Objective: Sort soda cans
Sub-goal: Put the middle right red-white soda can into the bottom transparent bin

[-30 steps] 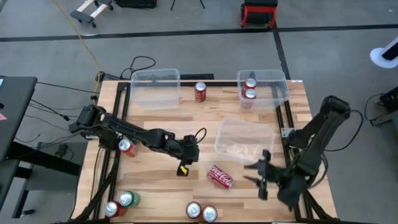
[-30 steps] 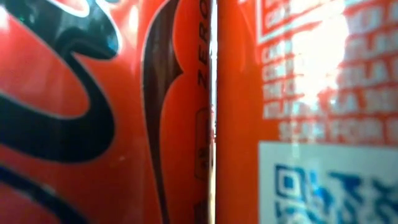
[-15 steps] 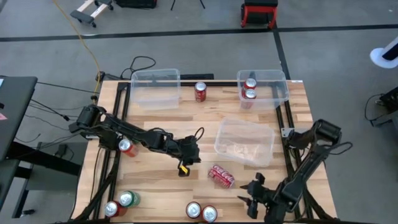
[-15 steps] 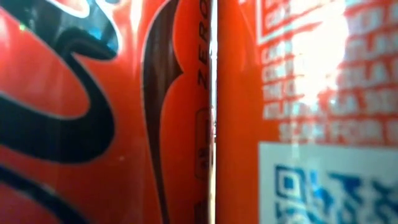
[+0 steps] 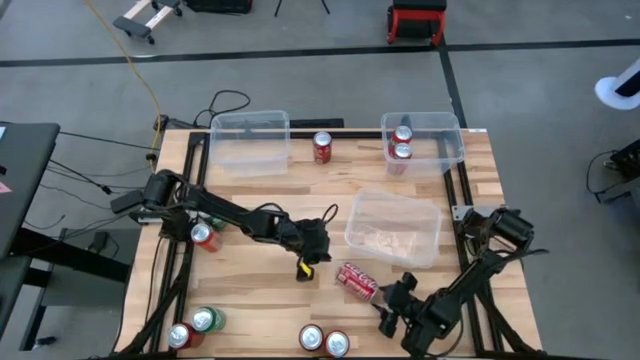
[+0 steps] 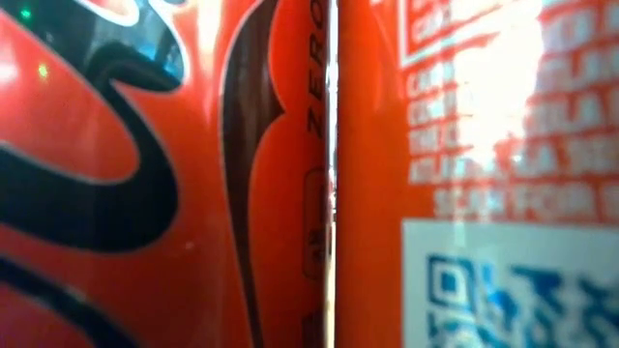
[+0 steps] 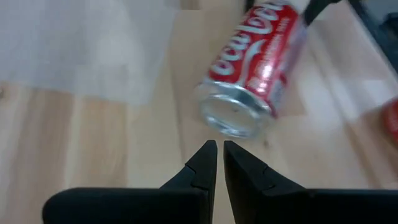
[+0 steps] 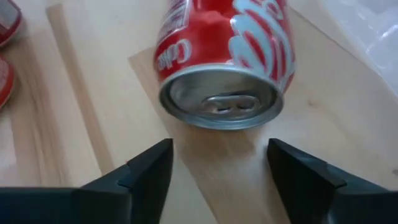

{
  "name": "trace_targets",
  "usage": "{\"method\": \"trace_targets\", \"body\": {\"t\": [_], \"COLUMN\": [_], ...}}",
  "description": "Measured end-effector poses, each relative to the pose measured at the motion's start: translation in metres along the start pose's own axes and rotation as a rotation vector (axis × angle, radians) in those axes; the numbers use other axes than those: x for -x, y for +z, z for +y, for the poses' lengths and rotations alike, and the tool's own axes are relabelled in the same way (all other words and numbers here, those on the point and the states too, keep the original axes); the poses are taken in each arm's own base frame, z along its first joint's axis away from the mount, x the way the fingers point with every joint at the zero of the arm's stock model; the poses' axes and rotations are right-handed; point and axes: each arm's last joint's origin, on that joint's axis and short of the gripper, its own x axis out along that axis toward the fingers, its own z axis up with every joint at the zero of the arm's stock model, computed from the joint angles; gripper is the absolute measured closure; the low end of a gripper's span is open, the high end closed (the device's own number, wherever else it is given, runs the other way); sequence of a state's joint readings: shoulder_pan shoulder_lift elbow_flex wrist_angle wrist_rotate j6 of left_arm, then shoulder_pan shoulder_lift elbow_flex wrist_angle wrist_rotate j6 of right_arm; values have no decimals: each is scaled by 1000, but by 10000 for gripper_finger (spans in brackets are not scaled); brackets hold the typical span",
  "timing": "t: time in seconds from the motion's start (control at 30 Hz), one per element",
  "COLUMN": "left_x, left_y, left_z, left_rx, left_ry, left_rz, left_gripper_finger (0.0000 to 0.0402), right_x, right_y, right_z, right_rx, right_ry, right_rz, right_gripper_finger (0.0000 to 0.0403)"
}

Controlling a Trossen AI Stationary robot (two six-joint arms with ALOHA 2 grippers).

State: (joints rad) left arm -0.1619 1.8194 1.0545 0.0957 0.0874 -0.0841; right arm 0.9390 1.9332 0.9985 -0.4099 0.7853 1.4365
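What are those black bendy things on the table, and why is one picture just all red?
Those are two robot arms, and each ends in a two-finger gripper, like a pincher. One picture looks straight down from above the wooden table. Two come from small cameras on the arms' wrists, so you see the dark fingers at the bottom. The all-red picture comes from a camera at table height, with two red cans standing right against it.

On the table are small soda cans, mostly red, and three clear plastic bins. Two cans already sit in the far right bin.

Right now nothing is held. A red can lying on its side is between both arms. The right gripper is open and pointed at its top end. The left gripper is shut, just by its bottom end.
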Motion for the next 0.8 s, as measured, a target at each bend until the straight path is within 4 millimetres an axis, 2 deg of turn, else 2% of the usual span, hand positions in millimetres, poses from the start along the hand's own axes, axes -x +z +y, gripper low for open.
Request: {"method": "trace_targets", "body": {"t": [0.23, 0.3, 0.53, 0.8], "left_x": [-7, -12, -30, -30], "left_y": [-2, -3, -14, -11], "left_z": [0, 0, 2, 1], "left_rx": [21, 27, 52, 51], "left_ry": [-40, -43, -69, -72], "left_rz": [-14, -37, -27, -49], "left_gripper_finger": [377, 377, 377, 377], "right_x": [-4, -5, -14, -25], "right_y": [-1, 0, 8, 21], "right_z": [5, 6, 0, 4], "right_rx": [-53, -54, -30, 56], "right_ry": [27, 30, -23, -13], "right_rz": [-27, -50, -124, -158], "right_gripper_finger": [23, 9, 19, 13]}}
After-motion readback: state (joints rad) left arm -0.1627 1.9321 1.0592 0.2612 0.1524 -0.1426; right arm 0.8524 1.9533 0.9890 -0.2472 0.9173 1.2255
